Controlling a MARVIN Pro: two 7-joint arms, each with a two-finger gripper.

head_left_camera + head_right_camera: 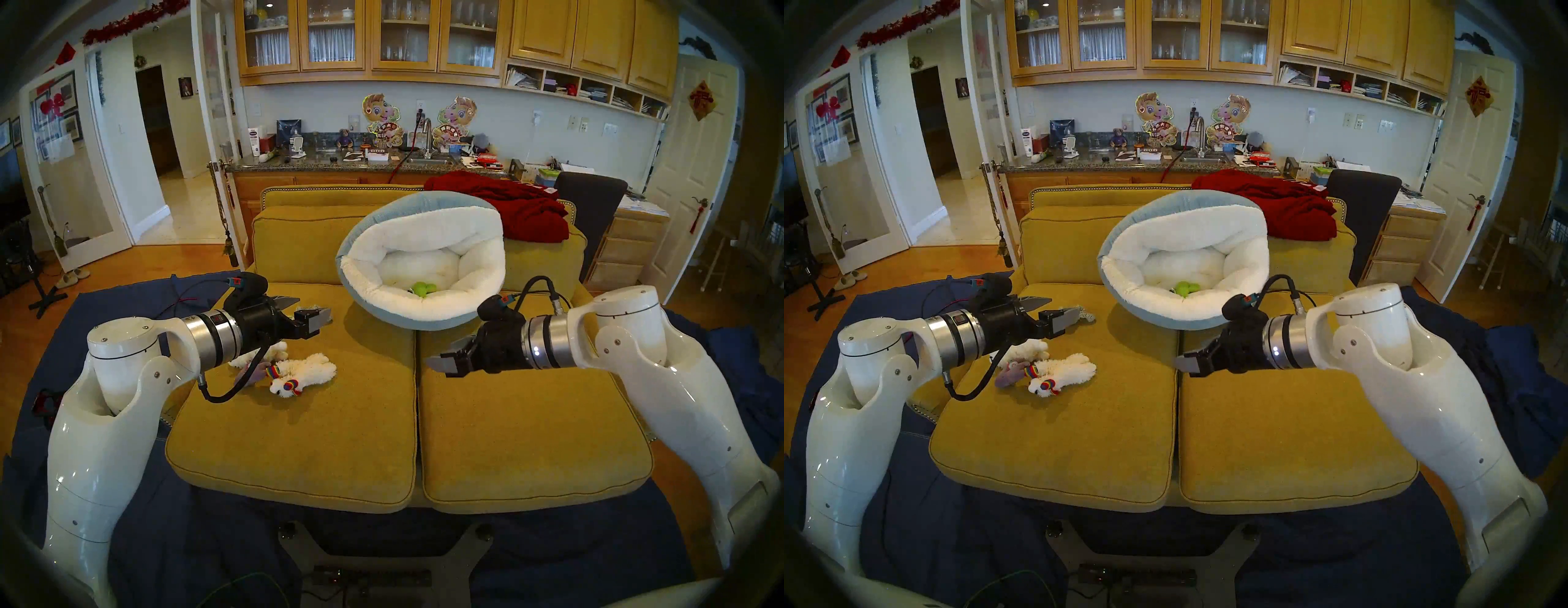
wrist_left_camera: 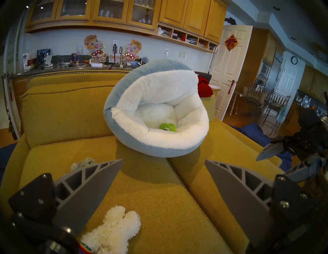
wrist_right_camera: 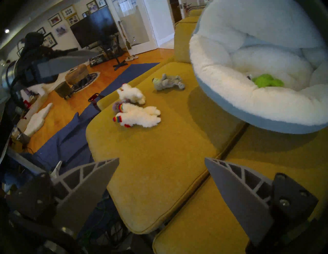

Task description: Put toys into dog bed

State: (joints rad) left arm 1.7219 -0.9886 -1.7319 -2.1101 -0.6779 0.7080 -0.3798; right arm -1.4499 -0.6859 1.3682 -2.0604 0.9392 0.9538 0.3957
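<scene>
The left end effector point(image 1: 306, 311) hangs released and empty, directly above the white llama point(image 1: 302, 373), whose long axis runs left-right. The right end effector point(image 1: 441, 365), also released, hangs well apart over the other cushion, so the left arm is nearer.

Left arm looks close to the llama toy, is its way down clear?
Probably yes. The left gripper hangs open above the cushion, the white llama lies uncovered just below, though the purple-grey plush touches its head.
</scene>
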